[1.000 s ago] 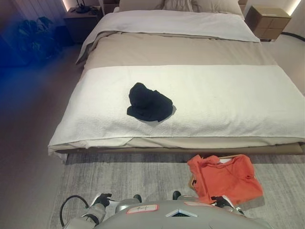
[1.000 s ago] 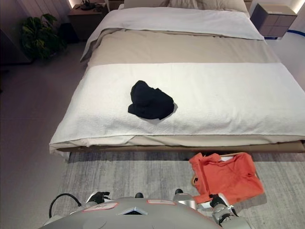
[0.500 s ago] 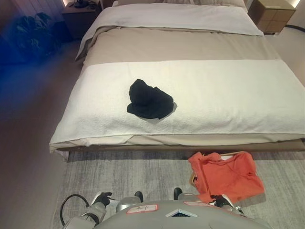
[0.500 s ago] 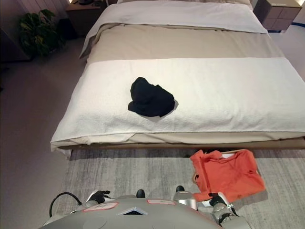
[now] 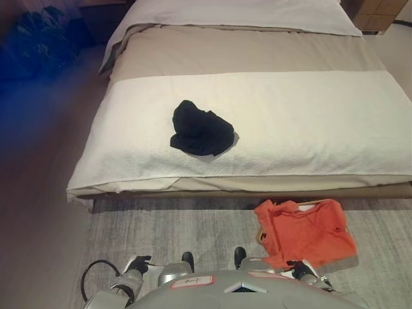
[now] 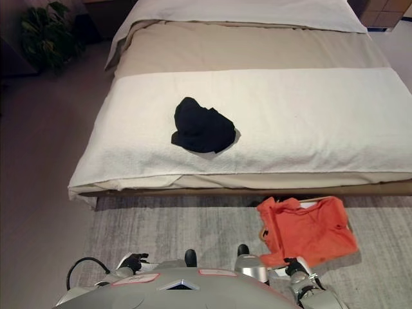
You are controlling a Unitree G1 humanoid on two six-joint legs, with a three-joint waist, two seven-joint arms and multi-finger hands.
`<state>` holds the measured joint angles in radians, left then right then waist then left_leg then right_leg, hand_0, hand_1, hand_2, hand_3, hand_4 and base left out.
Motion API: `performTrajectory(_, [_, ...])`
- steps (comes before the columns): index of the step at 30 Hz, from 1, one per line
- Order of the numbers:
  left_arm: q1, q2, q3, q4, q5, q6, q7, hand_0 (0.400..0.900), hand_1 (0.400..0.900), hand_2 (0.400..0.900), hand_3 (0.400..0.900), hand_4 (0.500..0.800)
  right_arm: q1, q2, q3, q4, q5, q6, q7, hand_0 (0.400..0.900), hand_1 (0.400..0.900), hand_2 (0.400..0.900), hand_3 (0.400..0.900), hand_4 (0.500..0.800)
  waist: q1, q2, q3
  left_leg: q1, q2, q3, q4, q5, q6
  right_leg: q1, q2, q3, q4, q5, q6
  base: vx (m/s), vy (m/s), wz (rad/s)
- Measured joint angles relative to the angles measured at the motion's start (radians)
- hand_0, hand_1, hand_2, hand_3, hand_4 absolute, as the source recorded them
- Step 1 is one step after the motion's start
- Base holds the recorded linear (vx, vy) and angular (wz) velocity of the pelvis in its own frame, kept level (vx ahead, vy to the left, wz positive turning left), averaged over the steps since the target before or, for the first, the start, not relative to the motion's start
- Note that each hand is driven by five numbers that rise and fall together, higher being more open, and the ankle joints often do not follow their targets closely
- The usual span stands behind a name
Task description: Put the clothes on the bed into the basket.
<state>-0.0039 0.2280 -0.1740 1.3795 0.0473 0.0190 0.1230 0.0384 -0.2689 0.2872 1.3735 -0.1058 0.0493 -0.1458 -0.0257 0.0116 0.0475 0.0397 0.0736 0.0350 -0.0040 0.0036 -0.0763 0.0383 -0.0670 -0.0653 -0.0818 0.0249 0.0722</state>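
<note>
Looking down through the left eye view, the bed (image 5: 270, 122) fills the upper part of the scene, with a white blanket across its foot end. The black garment (image 5: 201, 129) lies bunched on that blanket, near the bed's foot edge and toward its left side. On the grey rug (image 5: 174, 225) below the foot edge stands the basket (image 5: 259, 237); an orange garment (image 5: 304, 230) is draped over it, so only a sliver of rim shows. The left hand (image 5: 136, 265) sits low at the bottom edge, well apart from the bed; its finger posture cannot be determined.

In the right eye view, the same layout applies. The right hand (image 6: 297, 268) shows at the lower right, just beside the near edge of the orange garment; whether its fingers are spread or curled cannot be told. A potted plant (image 6: 44, 32) stands on the floor beyond the bed's far left corner.

Handling judgement: the black garment appears light, soft and limp, with no fragile parts. It will sag and trail once lifted. Take hold at the raised central folds, gathering several layers together, rather than at a thin outer edge.
</note>
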Motion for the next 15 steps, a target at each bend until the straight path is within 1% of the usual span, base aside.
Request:
performTrajectory(1, [-0.013, 0.010, 0.011, 0.007, -0.020, 0.000, 0.001, 0.900, 0.900, 0.900, 0.900, 0.800, -0.006, 0.002, -0.005, 0.002, 0.006, 0.000, 0.004, 0.900, 0.900, 0.900, 0.900, 0.800, 0.004, -0.016, 0.025, -0.048, 0.001, -0.020, 0.103, -0.004, -0.032, 0.002, 0.002, -0.007, 0.011, -0.011, -0.017, -0.04, -0.270, 0.04])
performTrajectory(2, [-0.028, 0.020, 0.015, 0.021, -0.025, -0.001, 0.000, 0.900, 0.900, 0.900, 0.900, 0.800, -0.013, 0.001, -0.013, 0.002, 0.013, -0.001, 0.008, 0.900, 0.900, 0.900, 0.900, 0.800, 0.008, -0.040, 0.047, -0.112, -0.006, -0.043, 0.226, 0.005, -0.051, -0.001, 0.004, -0.013, 0.034, -0.018, -0.034, -0.05, -0.239, -0.13])
performTrajectory(3, [-0.036, 0.027, 0.021, 0.026, -0.029, -0.003, 0.000, 0.900, 0.900, 0.900, 0.900, 0.800, -0.024, -0.003, -0.023, 0.004, 0.017, -0.007, 0.009, 0.900, 0.900, 0.900, 0.900, 0.800, 0.008, -0.050, 0.070, -0.180, -0.006, -0.070, 0.360, 0.009, -0.058, -0.023, 0.002, -0.017, 0.075, -0.038, -0.067, -0.03, -0.148, -0.32])
performTrajectory(4, [-0.043, 0.033, 0.026, 0.042, -0.038, 0.001, 0.000, 0.900, 0.900, 0.900, 0.900, 0.800, -0.031, -0.012, -0.021, 0.013, 0.018, -0.009, 0.011, 0.900, 0.900, 0.900, 0.900, 0.800, 0.020, -0.064, 0.095, -0.231, -0.016, -0.103, 0.466, 0.054, -0.106, -0.021, 0.012, -0.016, 0.093, -0.045, -0.077, 0.05, -0.089, -0.46])
performTrajectory(5, [-0.043, 0.034, 0.026, 0.050, -0.048, 0.000, -0.003, 0.900, 0.900, 0.900, 0.900, 0.800, -0.040, -0.025, -0.019, 0.024, 0.018, -0.008, 0.013, 0.900, 0.900, 0.900, 0.900, 0.800, 0.045, -0.078, 0.110, -0.271, -0.034, -0.153, 0.540, 0.113, -0.134, -0.035, 0.006, 0.017, 0.110, -0.056, -0.095, 0.14, -0.037, -0.48])
performTrajectory(6, [-0.051, 0.025, 0.027, 0.060, -0.058, 0.001, -0.005, 0.900, 0.900, 0.900, 0.900, 0.800, -0.051, -0.043, -0.016, 0.034, 0.019, -0.008, 0.015, 0.900, 0.900, 0.900, 0.900, 0.800, 0.062, -0.095, 0.116, -0.325, -0.048, -0.183, 0.598, 0.160, -0.142, -0.048, 0.003, 0.034, 0.116, -0.061, -0.109, 0.24, 0.006, -0.48])
performTrajectory(7, [-0.038, 0.019, 0.030, 0.067, -0.064, 0.002, -0.012, 0.900, 0.900, 0.900, 0.900, 0.800, -0.064, -0.061, -0.015, 0.041, 0.020, -0.008, 0.015, 0.900, 0.900, 0.900, 0.900, 0.800, 0.066, -0.100, 0.118, -0.356, -0.057, -0.183, 0.588, 0.131, -0.128, -0.052, 0.000, 0.042, 0.094, -0.070, -0.138, 0.31, 0.036, -0.45])
performTrajectory(8, [-0.032, 0.009, 0.035, 0.071, -0.064, 0.002, -0.019, 0.900, 0.900, 0.900, 0.900, 0.800, -0.078, -0.077, -0.015, 0.041, 0.020, -0.008, 0.015, 0.900, 0.900, 0.900, 0.900, 0.800, 0.067, -0.100, 0.118, -0.361, -0.066, -0.172, 0.524, 0.116, -0.103, -0.046, 0.001, 0.053, 0.058, -0.076, -0.152, 0.39, 0.067, -0.41])
performTrajectory(9, [-0.028, 0.002, 0.035, 0.076, -0.064, 0.004, -0.021, 0.900, 0.900, 0.900, 0.900, 0.800, -0.085, -0.086, -0.015, 0.042, 0.020, -0.008, 0.015, 0.900, 0.900, 0.900, 0.900, 0.800, 0.069, -0.097, 0.116, -0.360, -0.071, -0.163, 0.438, 0.114, -0.094, -0.027, 0.001, 0.068, -0.002, -0.078, -0.149, 0.40, 0.068, -0.40])
performTrajectory(10, [-0.026, -0.011, 0.037, 0.080, -0.064, 0.005, -0.023, 0.900, 0.900, 0.900, 0.900, 0.800, -0.104, -0.100, -0.016, 0.050, 0.020, -0.001, 0.014, 0.900, 0.900, 0.900, 0.900, 0.800, 0.087, -0.075, 0.124, -0.319, -0.066, -0.152, 0.238, 0.117, -0.082, -0.034, 0.019, 0.084, -0.003, -0.081, -0.163, 0.40, 0.053, -0.47])
performTrajectory(11, [-0.026, -0.015, 0.040, 0.082, -0.064, 0.006, -0.024, 0.900, 0.900, 0.900, 0.900, 0.800, -0.102, -0.110, -0.018, 0.055, 0.020, 0.003, 0.015, 0.900, 0.900, 0.900, 0.900, 0.800, 0.083, -0.051, 0.130, -0.289, -0.042, -0.159, 0.069, 0.129, -0.085, -0.031, 0.048, 0.087, -0.006, -0.071, -0.180, 0.35, 0.032, -0.40])
performTrajectory(12, [-0.032, -0.015, 0.040, 0.083, -0.064, 0.009, -0.026, 0.900, 0.900, 0.900, 0.900, 0.800, -0.087, -0.112, -0.022, 0.057, 0.020, 0.006, 0.018, 0.900, 0.900, 0.900, 0.900, 0.800, 0.085, -0.026, 0.133, -0.275, -0.021, -0.174, -0.041, 0.136, -0.087, -0.023, 0.078, 0.084, -0.004, -0.060, -0.197, 0.33, 0.051, -0.25])
performTrajectory(13, [-0.032, -0.013, 0.039, 0.084, -0.064, 0.006, -0.026, 0.900, 0.900, 0.900, 0.900, 0.800, -0.074, -0.107, -0.028, 0.057, 0.020, 0.005, 0.020, 0.900, 0.900, 0.900, 0.900, 0.800, 0.093, -0.011, 0.131, -0.282, -0.004, -0.190, -0.089, 0.130, -0.099, -0.021, 0.096, 0.082, 0.003, -0.060, -0.200, 0.29, 0.070, -0.10])
performTrajectory(14, [-0.032, -0.012, 0.038, 0.085, -0.064, 0.002, -0.025, 0.900, 0.900, 0.900, 0.900, 0.800, -0.068, -0.099, -0.027, 0.062, 0.020, 0.003, 0.019, 0.900, 0.900, 0.900, 0.900, 0.800, 0.114, -0.013, 0.132, -0.292, 0.006, -0.181, -0.081, 0.123, -0.114, -0.025, 0.100, 0.088, 0.014, -0.061, -0.212, 0.30, 0.104, -0.09])
performTrajectory(15, [-0.031, -0.015, 0.038, 0.087, -0.064, 0.001, -0.024, 0.900, 0.900, 0.900, 0.900, 0.800, -0.075, -0.092, -0.025, 0.061, 0.020, 0.001, 0.018, 0.900, 0.900, 0.900, 0.900, 0.800, 0.115, -0.018, 0.131, -0.311, 0.014, -0.156, -0.065, 0.123, -0.120, -0.023, 0.099, 0.100, 0.010, -0.065, -0.219, 0.31, 0.120, -0.25])
